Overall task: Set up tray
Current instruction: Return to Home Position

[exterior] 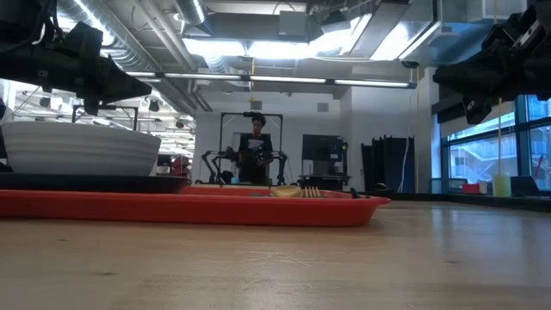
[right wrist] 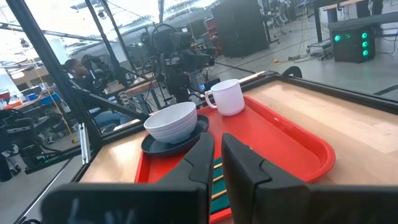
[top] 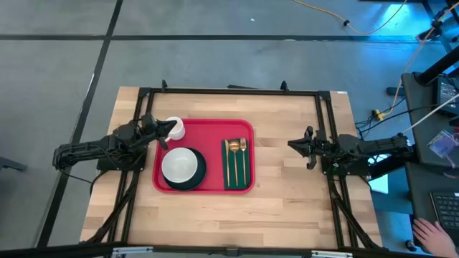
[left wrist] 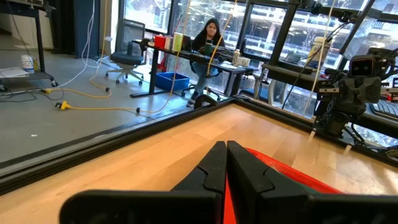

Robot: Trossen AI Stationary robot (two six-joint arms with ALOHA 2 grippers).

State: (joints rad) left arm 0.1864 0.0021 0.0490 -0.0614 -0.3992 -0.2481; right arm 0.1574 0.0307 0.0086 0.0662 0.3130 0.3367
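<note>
The red tray lies flat on the wooden table, left of centre. On it stand a white mug at its far left corner and a white bowl on a dark plate. Gold cutlery lies on a dark green napkin at the tray's right side. My left gripper is shut and hovers at the tray's left edge beside the mug, raised above the bowl in the low view. My right gripper is shut and hangs over bare wood right of the tray, facing the mug.
A black frame runs around the table's far and side edges. Bare wood lies between the tray and the right arm and along the near side. A person's hand is off the table at the right. A person sits beyond.
</note>
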